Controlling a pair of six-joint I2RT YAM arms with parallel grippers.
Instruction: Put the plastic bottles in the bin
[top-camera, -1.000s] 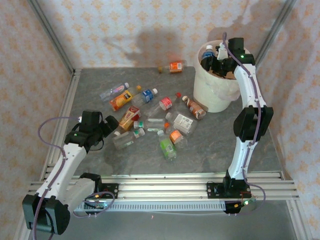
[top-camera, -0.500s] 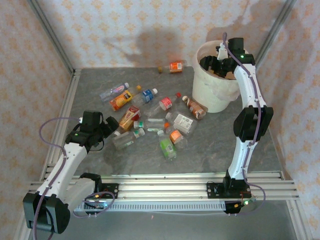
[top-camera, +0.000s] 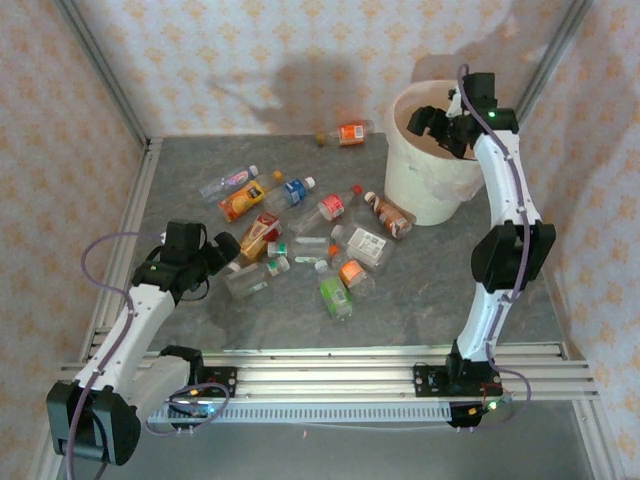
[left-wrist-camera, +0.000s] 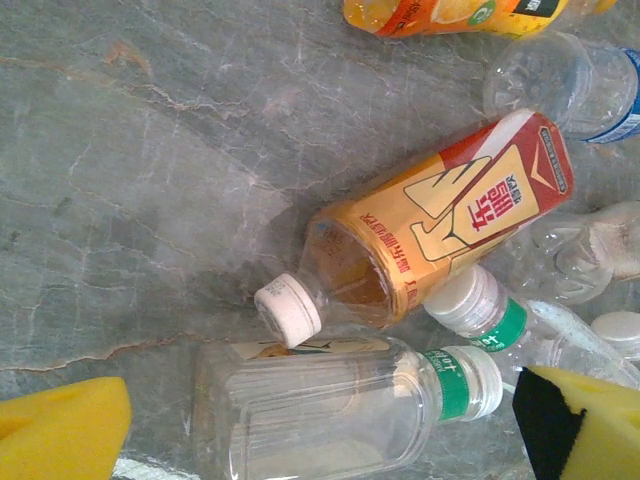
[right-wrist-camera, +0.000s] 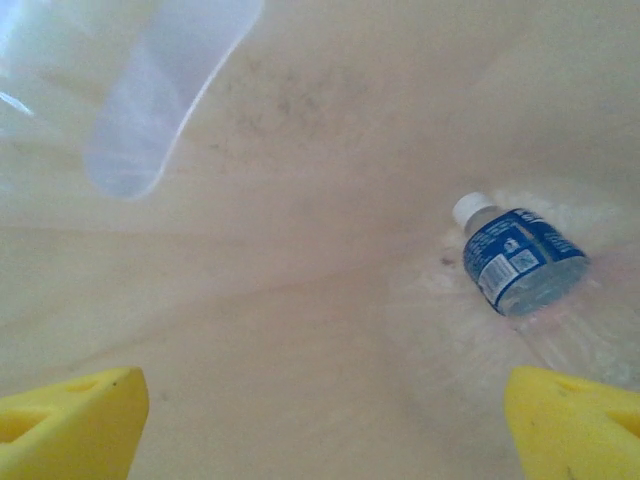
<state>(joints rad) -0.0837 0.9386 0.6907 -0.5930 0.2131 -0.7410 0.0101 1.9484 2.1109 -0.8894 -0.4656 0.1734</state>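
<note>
Reach favoured the left claw (top-camera: 218, 256), spread over a clear, green-banded plastic bottle (left-wrist-camera: 320, 415) on the grey surface (top-camera: 420, 290), its long axis along that spread, not across; the right claw (top-camera: 437, 124) gaped empty above the cream round bin (top-camera: 420, 185).

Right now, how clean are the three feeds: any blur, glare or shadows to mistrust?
Top external: sharp and even, soft shadows on the back wall. Left wrist: crisp, the red-and-orange bottle readable, glare on the clear bottle. Right wrist: washed-out and soft inside the bin; the blue-labelled bottle is legible, a pale bluish smear top left I cannot identify.
</note>
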